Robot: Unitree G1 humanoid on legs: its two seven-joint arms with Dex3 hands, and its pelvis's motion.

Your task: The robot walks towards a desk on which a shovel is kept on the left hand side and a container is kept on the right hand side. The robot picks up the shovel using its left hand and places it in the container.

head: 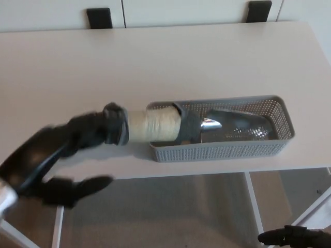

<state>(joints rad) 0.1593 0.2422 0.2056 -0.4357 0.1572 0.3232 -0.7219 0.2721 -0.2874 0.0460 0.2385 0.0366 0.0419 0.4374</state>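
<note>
The shovel (207,126) lies lengthwise in the container (222,151), its shiny metal scoop resting inside while the tan wrapped handle, capped dark at the end, juts over the left rim. The container is a long grey perforated basket, upright near the table's front edge.

left robot hand (51,160) low, blurred, fingers spread, right robot hand (295,237) at bottom edge

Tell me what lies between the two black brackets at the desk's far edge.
In the head view, nothing: only bare desk edge runs between the left bracket and the right bracket.
</note>
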